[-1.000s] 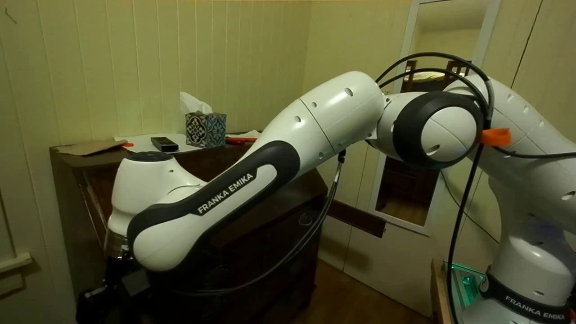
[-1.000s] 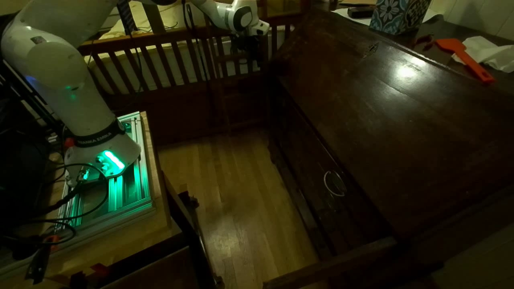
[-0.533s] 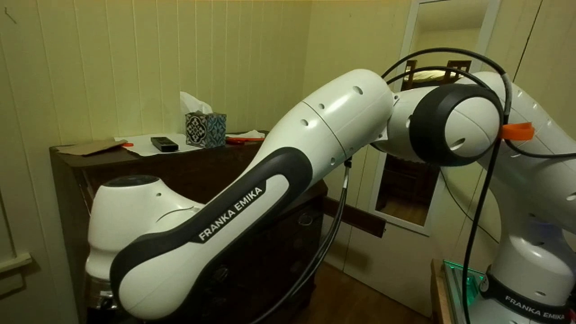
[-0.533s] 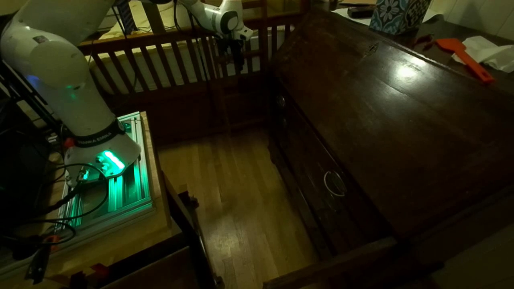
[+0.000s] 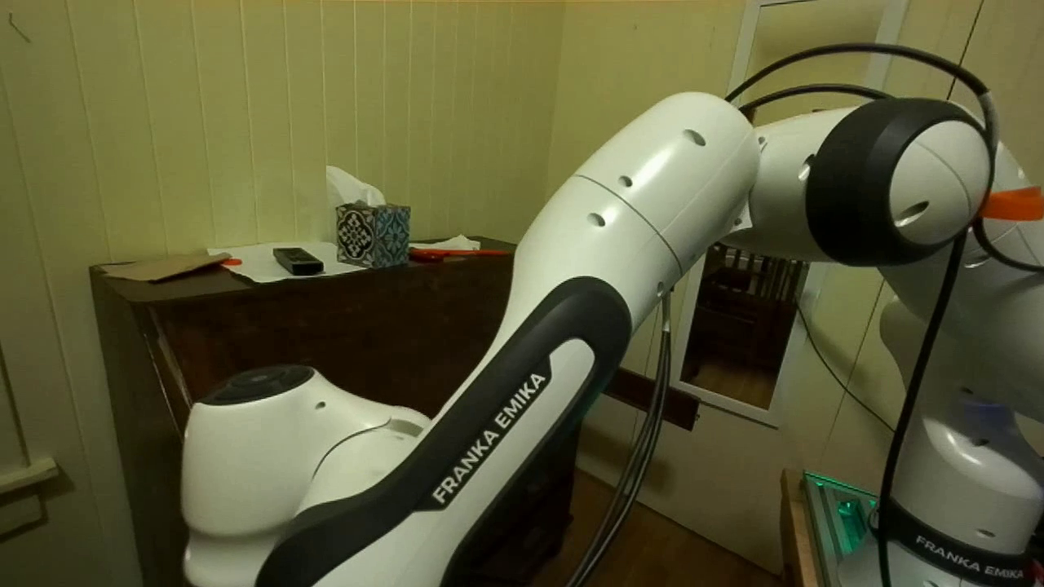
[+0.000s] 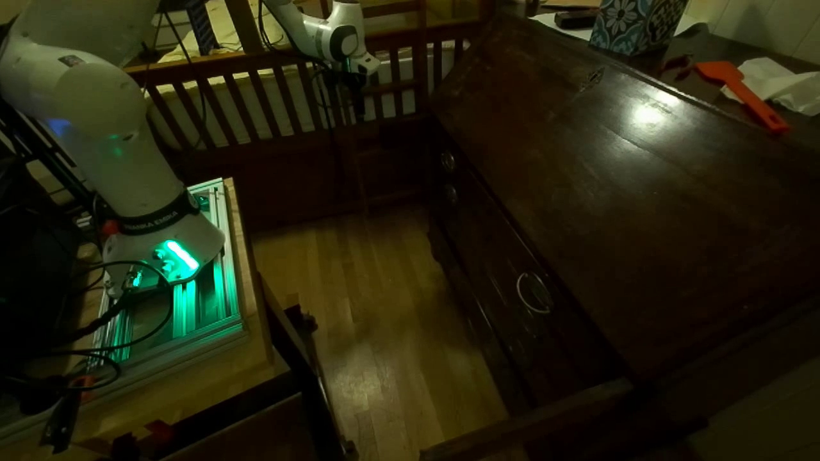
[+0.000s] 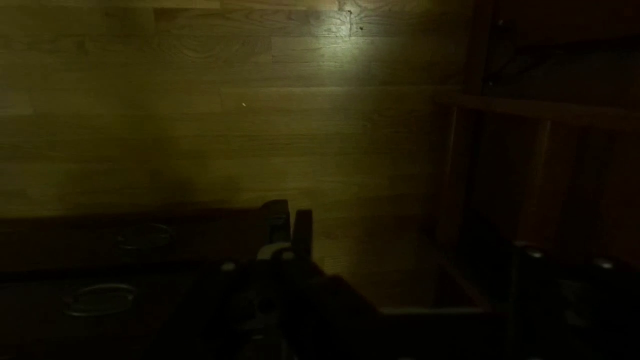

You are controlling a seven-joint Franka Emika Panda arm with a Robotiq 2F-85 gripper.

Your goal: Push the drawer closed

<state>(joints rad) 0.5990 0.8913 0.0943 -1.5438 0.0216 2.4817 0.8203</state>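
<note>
Your gripper (image 7: 292,209) hangs apart from the dresser (image 6: 615,211), push likely ahead.
Fingers (image 7: 303,227) are empty, how far open unclear; square up to its drawer (image 6: 498,238), press mid-front, slow and even.

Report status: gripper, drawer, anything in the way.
Gripper apart from desk, how far fingers are open unclear. Drawer dim; can't tell if fully closed. Board juts from desk's end farther from gripper, likely no obstacle.
</note>
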